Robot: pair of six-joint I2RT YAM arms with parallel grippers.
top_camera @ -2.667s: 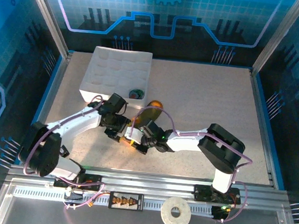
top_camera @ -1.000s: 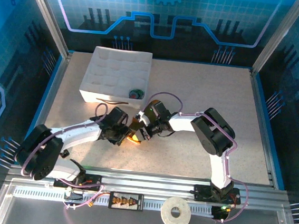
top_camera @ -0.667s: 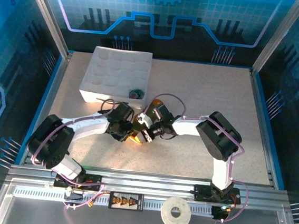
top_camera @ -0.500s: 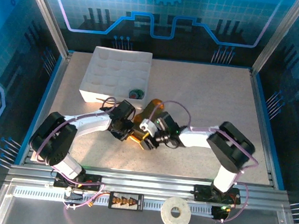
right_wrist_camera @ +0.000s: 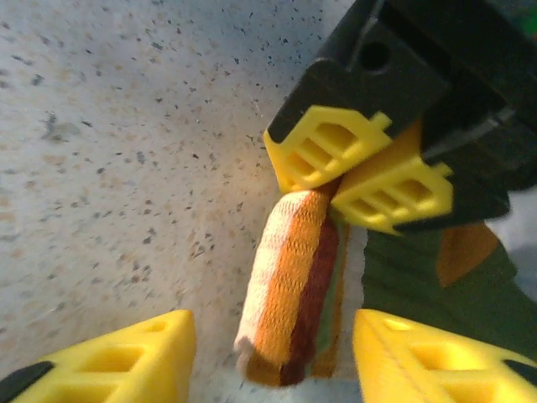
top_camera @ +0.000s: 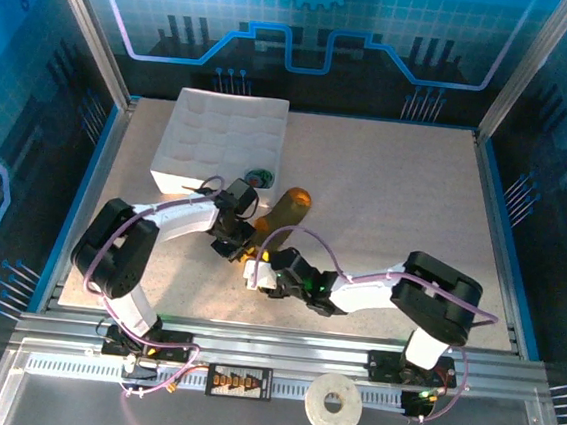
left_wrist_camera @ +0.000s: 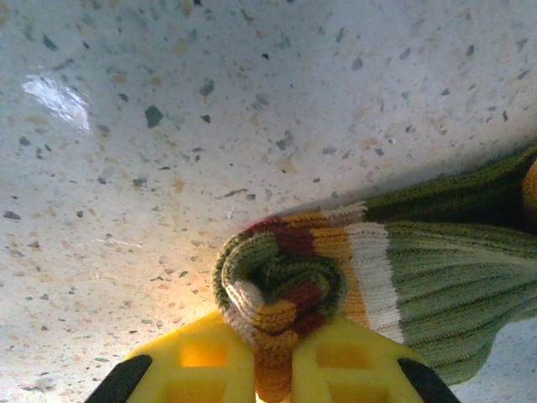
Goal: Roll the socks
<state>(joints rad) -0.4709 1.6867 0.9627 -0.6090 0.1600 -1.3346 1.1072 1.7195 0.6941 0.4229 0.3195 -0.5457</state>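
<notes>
One of the socks, olive-green (top_camera: 286, 211) with an orange toe, lies on the speckled table, toe toward the tray. Its striped cuff end is rolled into a tight coil (left_wrist_camera: 281, 285). My left gripper (left_wrist_camera: 273, 374) is shut on one end of that coil (right_wrist_camera: 294, 285), its yellow fingers (right_wrist_camera: 361, 172) pinching the knit. My right gripper (right_wrist_camera: 277, 361) is open at the roll's near end, one finger on each side, neither touching. From above, the left gripper (top_camera: 239, 246) and the right gripper (top_camera: 255, 273) meet at the cuff. A small dark green-blue bundle (top_camera: 258, 178) sits in the tray.
The white gridded tray (top_camera: 206, 135) stands at the back left, close behind the left arm. Bare table stretches to the right and back right. A metal rail with a tape roll (top_camera: 333, 404) runs along the near edge.
The left gripper has shut on the rolled cuff. The right gripper has let go, opened, and turned a little in place by the cuff.
</notes>
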